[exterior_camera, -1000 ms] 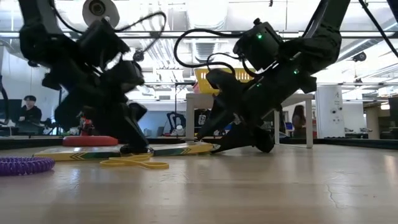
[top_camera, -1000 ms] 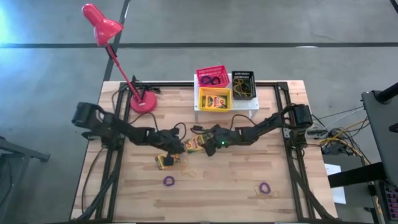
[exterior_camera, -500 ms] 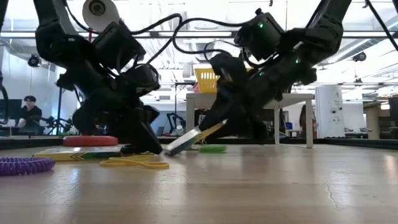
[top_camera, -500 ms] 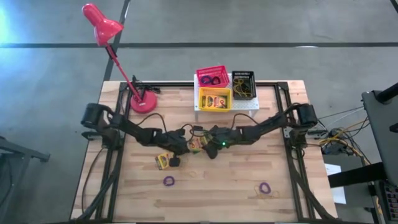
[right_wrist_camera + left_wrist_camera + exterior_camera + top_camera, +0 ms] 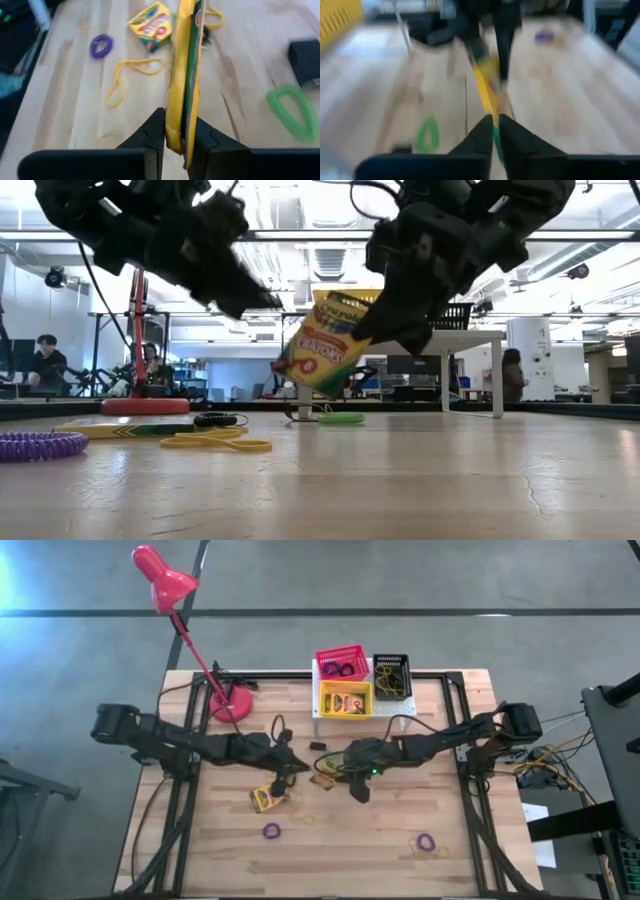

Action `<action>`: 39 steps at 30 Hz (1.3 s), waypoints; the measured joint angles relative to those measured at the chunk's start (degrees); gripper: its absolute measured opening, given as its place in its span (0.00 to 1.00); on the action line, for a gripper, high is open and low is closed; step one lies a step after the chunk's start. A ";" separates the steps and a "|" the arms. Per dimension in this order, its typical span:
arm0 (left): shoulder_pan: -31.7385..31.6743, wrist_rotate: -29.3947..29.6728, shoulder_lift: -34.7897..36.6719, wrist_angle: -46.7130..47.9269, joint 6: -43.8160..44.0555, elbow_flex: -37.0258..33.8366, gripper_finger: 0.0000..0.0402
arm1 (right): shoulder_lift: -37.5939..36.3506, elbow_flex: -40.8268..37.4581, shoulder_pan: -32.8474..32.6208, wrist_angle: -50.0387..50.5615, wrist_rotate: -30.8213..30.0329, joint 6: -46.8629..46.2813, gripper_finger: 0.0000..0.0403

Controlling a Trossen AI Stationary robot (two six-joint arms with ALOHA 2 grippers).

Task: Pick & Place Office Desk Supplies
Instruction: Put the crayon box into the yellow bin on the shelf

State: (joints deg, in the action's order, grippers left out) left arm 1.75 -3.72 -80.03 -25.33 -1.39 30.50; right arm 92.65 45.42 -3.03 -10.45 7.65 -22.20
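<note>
A flat crayon box is pinched edge-on between the right fingers, lifted clear of the counter and tilted in the low view. The left fingers are nearly pressed together on nothing, short of the same box's far edge. Just beyond the right fingers a yellow loop lies flat on the counter, and a green loop sits off to one side. Farther past them a second crayon box lies flat with a purple loop beside it. Farthest from both fingers, on the white shelf, the yellow basket, pink-red basket and black basket are lined up. Another purple loop lies well apart.
</note>
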 joint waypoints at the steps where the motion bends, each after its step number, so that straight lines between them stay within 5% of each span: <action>1: -0.39 -0.64 -0.27 -2.67 -0.18 -0.01 0.13 | -0.26 0.07 0.06 0.26 0.96 2.02 0.11; 5: -1.58 -1.54 -1.99 -11.03 0.17 0.30 0.31 | -0.33 0.81 0.14 1.82 3.36 6.15 0.12; 10: -2.18 -5.95 -8.19 -10.52 3.06 5.11 0.55 | 1.39 3.29 0.36 3.63 3.41 8.87 0.10; 18: -2.18 -9.62 -16.63 3.79 4.19 14.71 0.75 | 1.76 5.79 0.46 6.17 2.83 11.71 0.11; 24: -2.11 -9.67 -17.28 11.72 0.61 18.48 0.61 | 1.93 6.23 0.42 7.29 2.85 11.94 0.11; 35: -2.11 -12.40 -17.29 11.95 0.37 18.39 0.08 | 1.98 6.15 0.68 8.26 2.86 10.48 0.20; 39: -2.11 -12.12 -16.41 12.08 2.47 18.03 0.06 | 1.98 4.64 0.65 11.06 2.66 6.64 0.32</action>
State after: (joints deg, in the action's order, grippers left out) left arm -0.36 -15.84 -96.44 -13.25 1.08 48.53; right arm 94.63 50.06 -2.39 0.61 10.31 -15.57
